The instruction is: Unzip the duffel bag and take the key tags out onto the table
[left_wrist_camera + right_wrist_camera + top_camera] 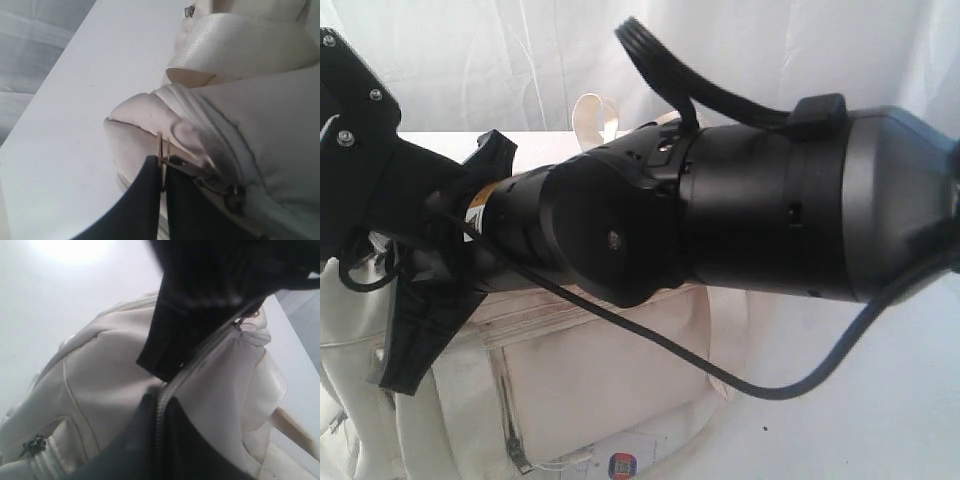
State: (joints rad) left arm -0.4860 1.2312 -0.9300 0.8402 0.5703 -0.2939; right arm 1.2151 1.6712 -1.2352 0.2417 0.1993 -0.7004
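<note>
While the wide white table (880,400) carries the duffel bag (600,380), its zipper (200,360) runs lengthwise between both arms. The right gripper (160,402) is clamped on that zipper. The left gripper (161,165), at the bag's end, pinches what looks like the metal zipper pull (164,145), so it seems better placed to draw along this line. The key tags are unseen, presumably inside.

Bright, soft, even light, faint shadows. Glare whitens the table (70,250) in the right wrist view. The black arm (770,200) across the exterior view's middle and right is fairly sharp; wrist foregrounds blur.
</note>
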